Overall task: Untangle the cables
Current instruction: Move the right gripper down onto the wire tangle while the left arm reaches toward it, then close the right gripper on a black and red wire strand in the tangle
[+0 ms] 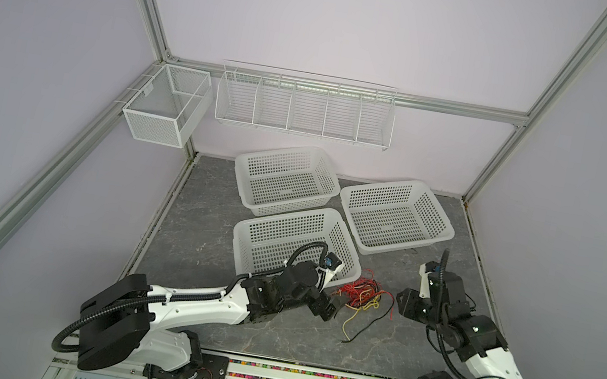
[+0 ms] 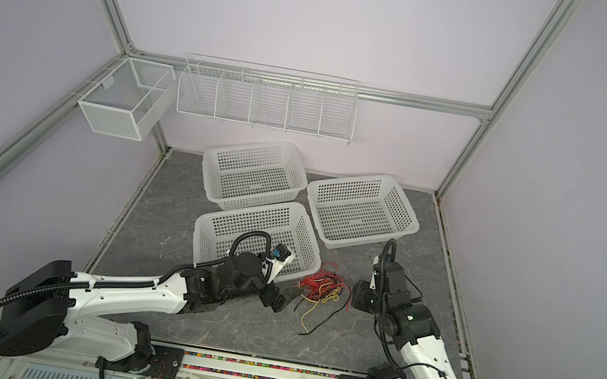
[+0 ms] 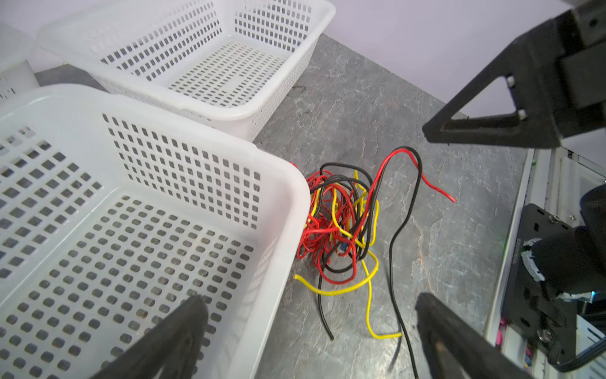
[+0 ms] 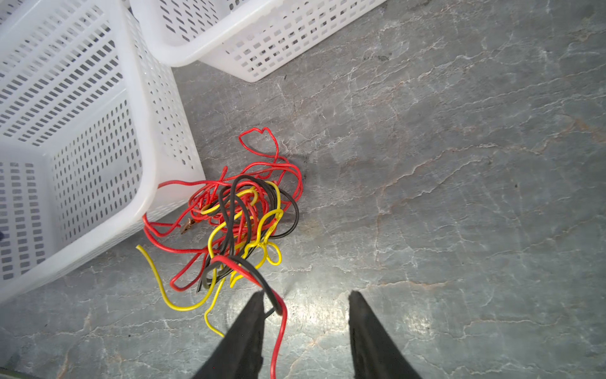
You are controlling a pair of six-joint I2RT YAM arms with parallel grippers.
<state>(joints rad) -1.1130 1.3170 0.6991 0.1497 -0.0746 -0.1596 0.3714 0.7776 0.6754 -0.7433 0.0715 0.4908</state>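
The cables [image 1: 362,294] [image 2: 322,287] lie as one tangle of thin red, yellow and black wires on the grey table, against the near basket's corner. Loose yellow and black ends trail toward the front edge. My left gripper [image 1: 332,306] [image 3: 310,298] is open wide, just left of the tangle; one finger hangs over the basket, and black and yellow ends lie between the fingers. My right gripper [image 1: 406,301] [image 4: 306,293] stands at the tangle's right edge with jaws apart. A red strand [image 4: 278,315] and a black one pass between them, close against one finger [image 4: 249,328].
Three white perforated baskets stand on the table: a near one [image 1: 241,227], a back one [image 1: 240,158] and a right one [image 1: 450,234]. White wire racks [image 1: 301,131] hang on the back wall. Bare table lies right of the tangle [image 4: 459,197].
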